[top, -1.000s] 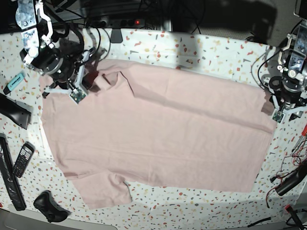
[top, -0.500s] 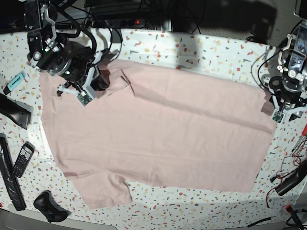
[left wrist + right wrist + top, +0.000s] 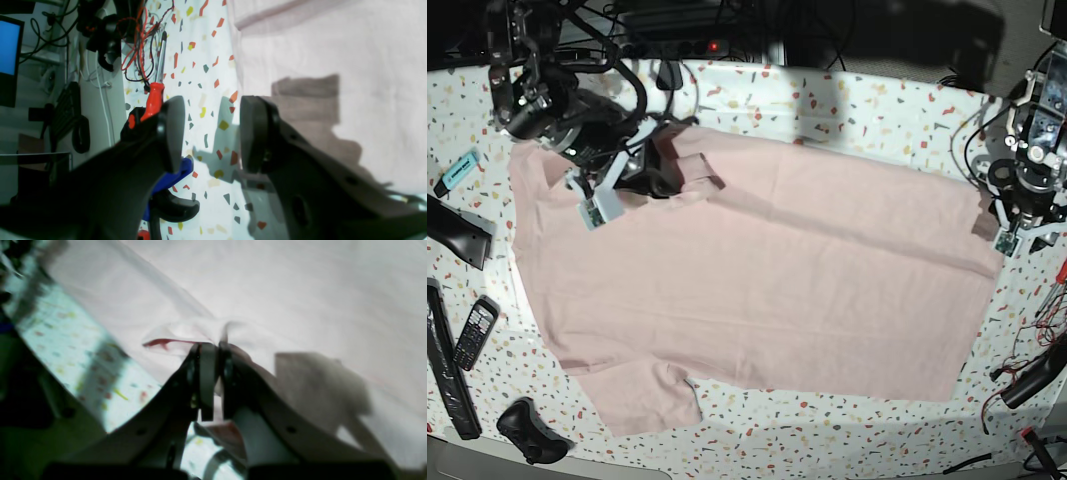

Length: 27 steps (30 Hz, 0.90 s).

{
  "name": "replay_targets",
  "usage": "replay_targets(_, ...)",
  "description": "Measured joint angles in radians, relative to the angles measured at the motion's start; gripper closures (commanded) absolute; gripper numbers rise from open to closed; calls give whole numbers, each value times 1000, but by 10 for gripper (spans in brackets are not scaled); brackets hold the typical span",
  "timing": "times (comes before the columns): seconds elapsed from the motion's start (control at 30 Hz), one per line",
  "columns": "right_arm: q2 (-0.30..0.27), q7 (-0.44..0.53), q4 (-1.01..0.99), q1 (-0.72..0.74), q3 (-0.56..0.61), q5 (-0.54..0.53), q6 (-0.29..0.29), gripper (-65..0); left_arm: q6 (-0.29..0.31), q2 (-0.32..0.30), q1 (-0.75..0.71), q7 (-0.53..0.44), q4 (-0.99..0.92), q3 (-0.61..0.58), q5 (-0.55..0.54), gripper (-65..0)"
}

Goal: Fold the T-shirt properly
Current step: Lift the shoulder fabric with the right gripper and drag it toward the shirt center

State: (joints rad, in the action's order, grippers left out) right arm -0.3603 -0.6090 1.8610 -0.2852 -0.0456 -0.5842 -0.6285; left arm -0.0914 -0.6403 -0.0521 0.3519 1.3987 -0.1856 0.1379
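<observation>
Each arm is built from black housings with silver-white metal brackets, and loose black cables loop along the links. The left gripper (image 3: 211, 133) has two matte black curved fingers (image 3: 166, 133) ending in flat oval pads with a raised rim, each finger carrying small round screw recesses along its side. The right gripper (image 3: 213, 356) has the same curved finger shape with dark screw holes, grey pad faces edged in black, and a small green circuit board sits on each wrist camera mount (image 3: 595, 212).
</observation>
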Motion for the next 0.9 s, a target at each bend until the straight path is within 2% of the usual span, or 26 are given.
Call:
replay_targets(0.33, 138, -23, 0, 11, 0, -1, -2, 0, 0, 0, 0, 0, 0, 0, 0, -258)
replay_targets(0.4, 148, -35, 0, 11, 0, 14, -3, 0, 0, 0, 0, 0, 0, 0, 0, -258)
replay_targets(0.43, 151, -43, 0, 11, 0, 34, -4, -25, 0, 0, 0, 0, 0, 0, 0, -258)
replay_targets(0.53, 150, -70, 0, 11, 0, 55, -4, -165, 0, 0, 0, 0, 0, 0, 0, -258)
replay_targets(0.6, 150, -68, 0, 11, -1, 53, -4, -220, 0, 0, 0, 0, 0, 0, 0, -258)
replay_targets(0.67, 150, -68, 0, 11, -1, 40, -16, -223, 0, 0, 0, 0, 0, 0, 0, -258)
replay_targets(0.73, 150, -69, 0, 11, -1, 20, -53, -222, 0, 0, 0, 0, 0, 0, 0, -258)
replay_targets(0.9, 150, -81, 71, 11, -26, -3, -58, -208, 0, 0, 0, 0, 0, 0, 0, -243)
